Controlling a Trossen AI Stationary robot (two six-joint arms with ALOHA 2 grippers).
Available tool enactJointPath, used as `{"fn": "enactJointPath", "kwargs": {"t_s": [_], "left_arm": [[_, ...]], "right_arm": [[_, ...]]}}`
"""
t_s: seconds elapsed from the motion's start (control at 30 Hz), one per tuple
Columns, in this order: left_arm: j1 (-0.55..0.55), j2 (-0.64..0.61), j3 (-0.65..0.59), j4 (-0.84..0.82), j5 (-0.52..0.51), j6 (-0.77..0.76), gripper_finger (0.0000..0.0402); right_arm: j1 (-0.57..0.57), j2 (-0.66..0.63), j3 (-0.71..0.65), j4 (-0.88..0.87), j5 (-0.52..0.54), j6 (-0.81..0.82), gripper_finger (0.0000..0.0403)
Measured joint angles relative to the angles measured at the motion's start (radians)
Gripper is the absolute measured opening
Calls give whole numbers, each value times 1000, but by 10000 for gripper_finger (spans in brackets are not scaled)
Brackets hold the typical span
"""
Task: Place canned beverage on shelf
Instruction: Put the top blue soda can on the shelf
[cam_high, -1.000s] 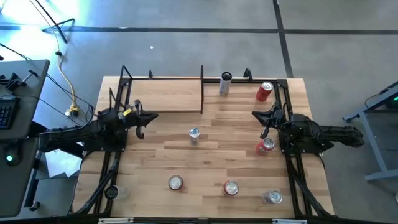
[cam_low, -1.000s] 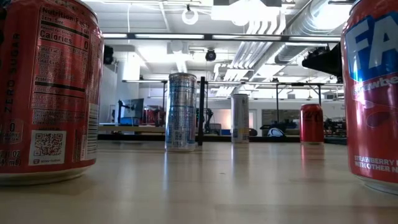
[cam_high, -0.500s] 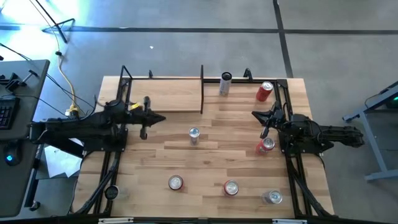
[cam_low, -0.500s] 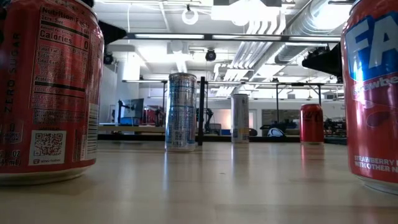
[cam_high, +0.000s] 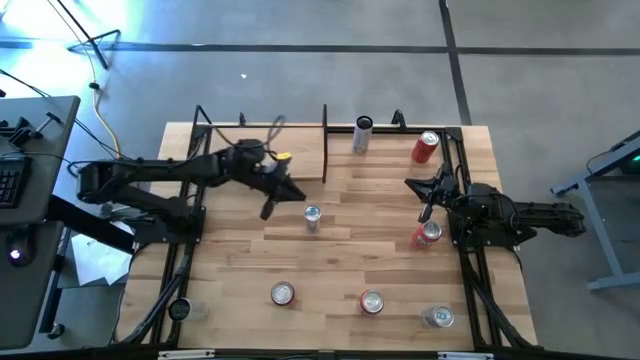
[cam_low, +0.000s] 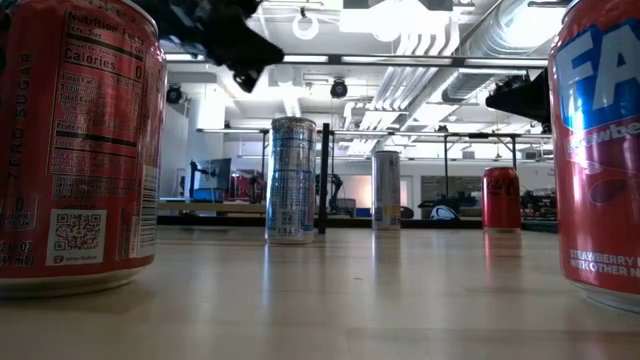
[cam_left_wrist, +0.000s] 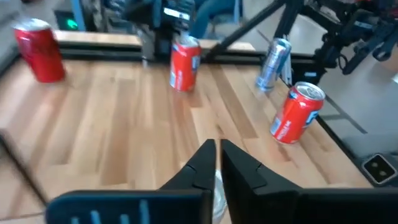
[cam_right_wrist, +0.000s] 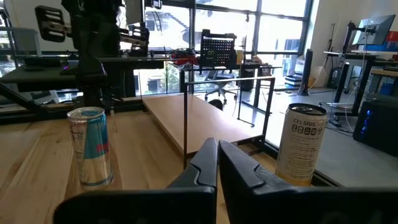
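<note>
Several cans stand upright on the wooden table; no gripper holds one. A silver-blue can stands mid-table. My left gripper hovers shut just left of it, above the table and slanting down toward the right. A pale-wood shelf with black uprights lies at the far left. My right gripper waits shut at the right edge, beside a red can.
A white-silver can and a red can stand at the far edge, right of the shelf. Two red cans and a silver one stand near the front edge. Black frame rails run along both table sides.
My left arm has stretched out from the table's left edge toward the middle and risen. Its gripper has crossed the shelf's near edge to the silver-blue can and has come into the low view at top left. No can has moved.
</note>
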Motion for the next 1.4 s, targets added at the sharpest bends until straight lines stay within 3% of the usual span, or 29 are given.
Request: {"fn": "enactJointPath", "kwargs": {"t_s": [0.27,0.47,0.6,1.23,1.4], "left_arm": [[-90,86,150,-255,-188,-32,152],[-145,147,188,-292,-309,-101,244],[-164,185,220,-346,-420,-106,284],[-164,269,239,-361,-425,-372,301],[-186,268,239,-359,-452,-372,301]], "right_arm": [[0,0,0,0,0,0,0],[0,0,0,0,0,0,0],[0,0,0,0,0,0,0],[0,0,0,0,0,0,0],[0,0,0,0,0,0,0]]}}
